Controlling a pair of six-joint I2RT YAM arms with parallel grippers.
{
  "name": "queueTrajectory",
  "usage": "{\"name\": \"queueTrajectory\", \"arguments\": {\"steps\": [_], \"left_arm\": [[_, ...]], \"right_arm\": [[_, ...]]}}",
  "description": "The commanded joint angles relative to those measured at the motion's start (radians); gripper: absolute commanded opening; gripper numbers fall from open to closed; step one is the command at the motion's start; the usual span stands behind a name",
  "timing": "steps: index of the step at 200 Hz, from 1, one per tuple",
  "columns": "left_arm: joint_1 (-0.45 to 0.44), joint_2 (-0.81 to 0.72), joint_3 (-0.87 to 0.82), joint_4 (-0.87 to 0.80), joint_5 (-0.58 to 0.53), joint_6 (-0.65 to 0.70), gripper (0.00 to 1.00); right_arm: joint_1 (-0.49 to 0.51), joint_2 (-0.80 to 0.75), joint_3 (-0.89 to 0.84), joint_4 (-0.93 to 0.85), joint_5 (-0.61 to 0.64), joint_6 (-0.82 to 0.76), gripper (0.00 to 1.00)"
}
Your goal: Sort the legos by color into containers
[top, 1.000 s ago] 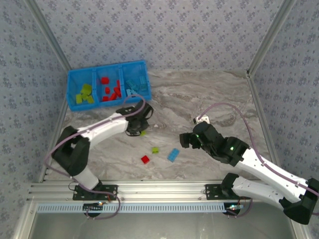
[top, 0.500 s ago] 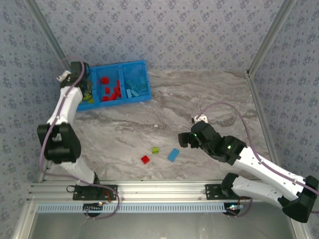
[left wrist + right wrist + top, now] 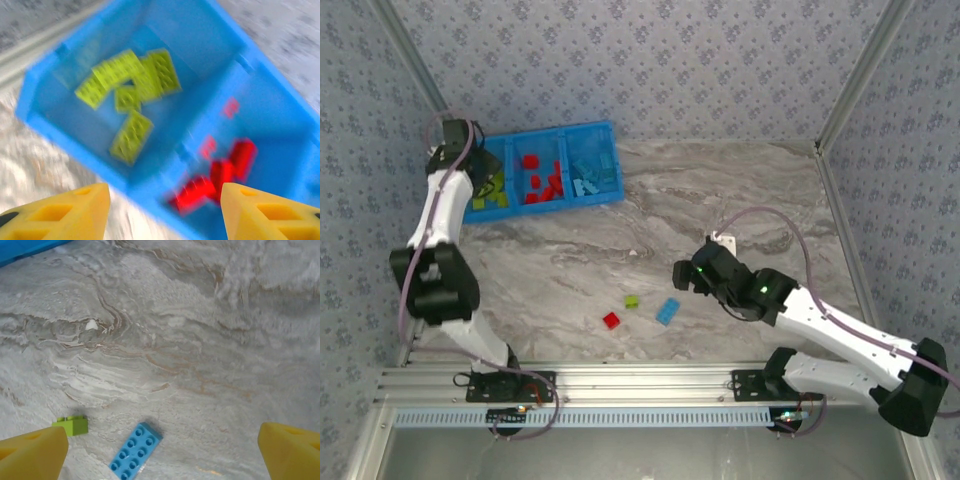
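Legos [image 3: 632,300], three loose: centre wide-open, empty right gripper [image 3: 163,440] across blue brick [image 3: 135,452] before closing; left gripper [image 3: 165,210] part-open, empty, above green compartment [image 3: 185,55].

Blur smears the bin [image 3: 190,50] under my left wrist; its red legos [image 3: 220,175] run together, and its right end is cut off.

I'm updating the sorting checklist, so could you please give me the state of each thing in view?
left fingers, open, empty, over the bin.
right fingers, open, empty, above the table.
bin, upright, compartments holding green bricks, red bricks, light blue bricks.
loose red brick, on the table, unsorted.
loose green brick, on the table, unsorted.
loose blue brick, on the table, unsorted.
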Motion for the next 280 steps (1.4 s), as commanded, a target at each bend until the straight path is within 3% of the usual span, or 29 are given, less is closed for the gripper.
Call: {"name": "queueTrajectory", "arguments": {"steps": [1, 46, 73, 102, 136, 223, 238, 250, 280], "left_arm": [[-0.167, -0.263, -0.177, 0.035, 0.048, 0.036, 0.61], [-0.566, -0.574, -0.525, 0.104, 0.105, 0.260, 0.63], [-0.697, -0.656, -0.607, 0.041, 0.081, 0.353, 0.69], [-0.703, -0.707, -0.643, 0.005, 0.025, 0.365, 0.72], [-0.703, -0.717, -0.655, 0.018, 0.008, 0.362, 0.77], [-0.704, -0.714, -0.665, 0.026, 0.006, 0.319, 0.90], [-0.703, -0.744, -0.683, 0.024, 0.006, 0.293, 0.99], [-0.703, -0.768, -0.690, 0.025, -0.003, 0.260, 0.99], [-0.703, -0.823, -0.665, -0.053, -0.091, 0.147, 0.99]], "right_arm": [[0.060, 0.089, -0.007, -0.011, 0.036, 0.271, 1.00], [0.147, 0.412, 0.146, -0.096, 0.051, 0.429, 1.00], [0.165, 0.576, 0.221, -0.089, 0.015, 0.448, 0.98], [0.168, 0.676, 0.239, -0.077, -0.019, 0.491, 0.93], [0.172, 0.686, 0.194, -0.067, -0.038, 0.571, 0.84], [0.170, 0.605, 0.134, -0.064, 0.018, 0.587, 0.26], [0.173, 0.527, 0.136, -0.072, 0.100, 0.530, 0.20], [0.174, 0.453, 0.140, -0.009, 0.162, 0.405, 0.20], [0.173, 0.367, 0.192, 0.257, 0.247, -0.127, 0.20]]}}
